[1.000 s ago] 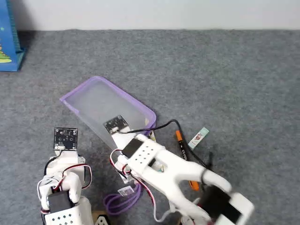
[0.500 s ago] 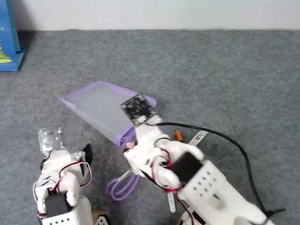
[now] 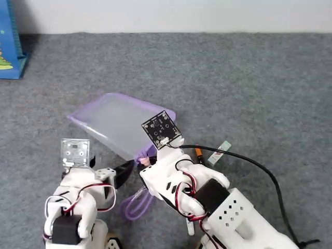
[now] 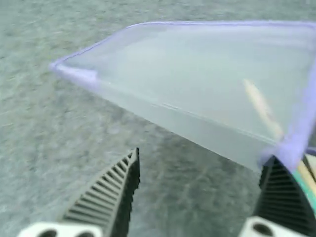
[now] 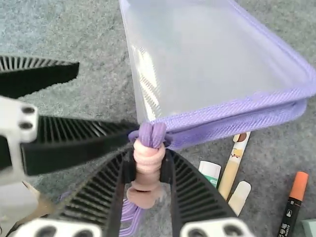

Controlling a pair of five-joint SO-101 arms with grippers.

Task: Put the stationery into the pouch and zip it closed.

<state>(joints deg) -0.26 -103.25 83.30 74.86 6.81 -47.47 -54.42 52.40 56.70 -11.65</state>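
Observation:
A translucent purple pouch (image 3: 118, 123) lies on the grey carpet, its near corner lifted. My right gripper (image 5: 146, 170) is shut on the pink zipper pull (image 5: 146, 160) at that corner; the high view shows it at the pouch's near end (image 3: 147, 161). My left gripper (image 4: 202, 158) stands open, its black fingers (image 5: 74, 145) just short of the pouch's near edge, close to the pull. A cream pencil (image 5: 232, 163), white erasers (image 5: 210, 173) and an orange marker (image 5: 294, 197) lie on the carpet beside the pouch. A pale stick (image 4: 261, 111) shows through the pouch wall.
A purple strap loop (image 3: 136, 205) lies between the two arm bases. A small green-and-white eraser (image 3: 220, 152) rests to the right of the orange marker (image 3: 197, 152). A blue box (image 3: 10, 41) stands at the far left corner. Open carpet stretches beyond the pouch.
My left arm has swung right and its open fingers have come up to the pouch's near corner. The right arm swung round over the pouch's near end and holds that corner raised.

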